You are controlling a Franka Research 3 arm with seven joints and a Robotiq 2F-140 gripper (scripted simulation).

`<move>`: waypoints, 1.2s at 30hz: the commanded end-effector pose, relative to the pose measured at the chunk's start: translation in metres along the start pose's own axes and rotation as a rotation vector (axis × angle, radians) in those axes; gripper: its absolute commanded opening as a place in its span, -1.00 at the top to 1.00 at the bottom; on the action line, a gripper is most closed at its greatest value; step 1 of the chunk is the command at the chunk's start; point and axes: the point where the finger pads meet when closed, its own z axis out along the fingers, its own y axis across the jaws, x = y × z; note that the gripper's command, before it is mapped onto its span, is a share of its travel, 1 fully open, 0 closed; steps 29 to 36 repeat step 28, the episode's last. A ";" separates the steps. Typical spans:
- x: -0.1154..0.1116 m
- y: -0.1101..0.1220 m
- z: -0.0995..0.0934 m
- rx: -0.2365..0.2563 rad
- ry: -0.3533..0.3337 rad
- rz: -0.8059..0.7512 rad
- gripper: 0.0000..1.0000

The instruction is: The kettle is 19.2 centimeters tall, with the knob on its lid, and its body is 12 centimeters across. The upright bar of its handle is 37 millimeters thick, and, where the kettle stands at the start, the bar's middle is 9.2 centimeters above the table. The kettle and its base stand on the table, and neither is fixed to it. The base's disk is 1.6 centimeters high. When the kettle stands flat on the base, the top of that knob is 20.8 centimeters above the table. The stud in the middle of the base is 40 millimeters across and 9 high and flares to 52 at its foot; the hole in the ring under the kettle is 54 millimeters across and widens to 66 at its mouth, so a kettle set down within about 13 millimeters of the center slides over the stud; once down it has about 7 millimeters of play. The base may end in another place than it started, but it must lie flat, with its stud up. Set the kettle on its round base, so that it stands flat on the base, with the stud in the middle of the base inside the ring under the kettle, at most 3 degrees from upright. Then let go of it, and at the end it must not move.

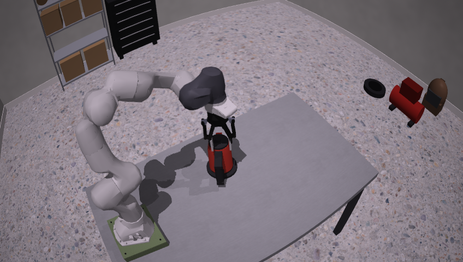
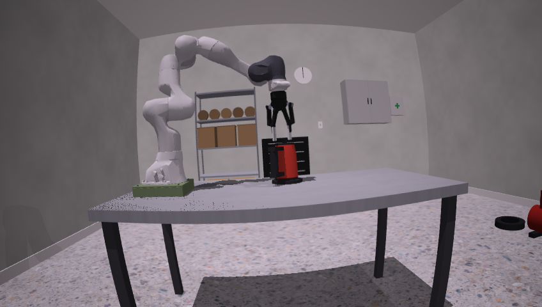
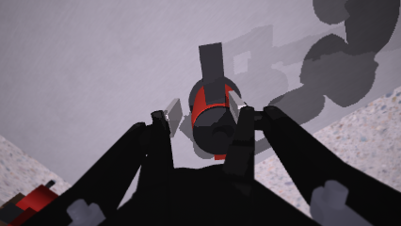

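The red kettle [image 1: 213, 159] [image 2: 287, 161] [image 3: 201, 101] with a black lid and black handle [image 3: 212, 63] stands upright on its round black base [image 1: 234, 171] [image 2: 289, 181] near the middle of the grey table [image 1: 292, 146] [image 2: 342, 190] [image 3: 94, 71]. The handle's bar points toward the table's front edge in the top view. My gripper [image 1: 219, 137] [image 2: 281, 139] [image 3: 204, 104] is open. It hangs straight over the kettle, with its fingertips just above the lid and spread to either side. Nothing is between the fingers.
The arm's green mounting plate [image 1: 139, 242] [image 2: 163, 188] sits at the table's near-left corner. On the floor stand a shelf with boxes [image 1: 74, 42] [image 2: 226, 135], a black drawer cabinet [image 1: 132, 22], a tire [image 1: 374, 87] and a red compressor [image 1: 407, 100].
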 end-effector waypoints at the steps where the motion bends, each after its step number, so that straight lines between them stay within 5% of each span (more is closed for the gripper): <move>1: 0.005 0.011 -0.032 -0.018 0.010 0.007 0.06; 5: 0.005 0.010 -0.073 -0.018 0.010 0.007 0.06; 9: 0.004 0.010 -0.093 -0.018 0.010 0.007 0.06; 36: 0.004 0.010 -0.095 -0.018 0.010 0.007 0.06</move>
